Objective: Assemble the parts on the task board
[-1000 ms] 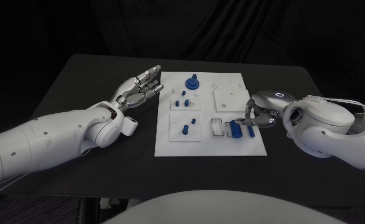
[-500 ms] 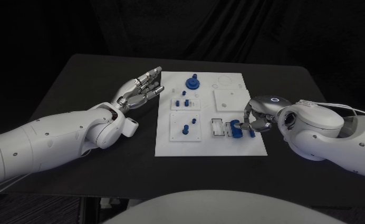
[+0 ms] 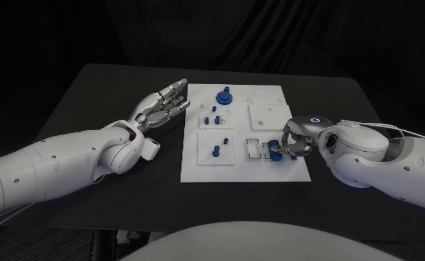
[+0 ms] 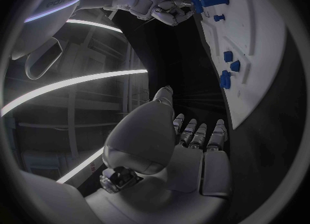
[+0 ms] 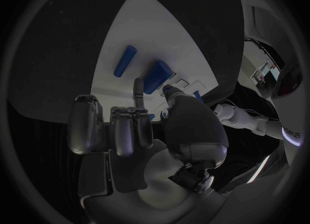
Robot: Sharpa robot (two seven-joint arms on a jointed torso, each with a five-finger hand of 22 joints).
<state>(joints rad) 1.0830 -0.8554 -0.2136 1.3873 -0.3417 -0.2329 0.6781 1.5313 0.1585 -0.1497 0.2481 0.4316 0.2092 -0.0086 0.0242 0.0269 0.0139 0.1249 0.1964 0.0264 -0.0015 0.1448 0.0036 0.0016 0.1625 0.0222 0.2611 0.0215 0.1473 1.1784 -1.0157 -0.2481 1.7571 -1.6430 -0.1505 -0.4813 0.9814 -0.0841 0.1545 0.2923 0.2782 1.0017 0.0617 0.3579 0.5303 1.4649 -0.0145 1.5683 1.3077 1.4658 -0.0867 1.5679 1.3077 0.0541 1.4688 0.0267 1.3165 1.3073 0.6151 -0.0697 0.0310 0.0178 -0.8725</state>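
Head view: white rectangular task board (image 3: 245, 169) mid black worktop (image 3: 106, 83); right robot hand (image 3: 296, 140) at near-right edge, fingertips touching short blue cylinder part (image 3: 276, 150); left robot hand (image 3: 162, 105) spread, empty, beside the board's left edge.

Right wrist view: cylinder's (image 5: 157, 76) long axis pointing away from fingers (image 5: 138, 92); firm pinch unclear.

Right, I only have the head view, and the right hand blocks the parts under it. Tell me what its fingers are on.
Observer: The right hand's thumb and one finger flank one end of a thick blue part.
Operator: Now check its neighbour.
Observer: A slimmer blue part lies beside it on the task board, with no finger touching it.
Operator: And the other fingers.
Observer: They are curled in, clear of both parts.
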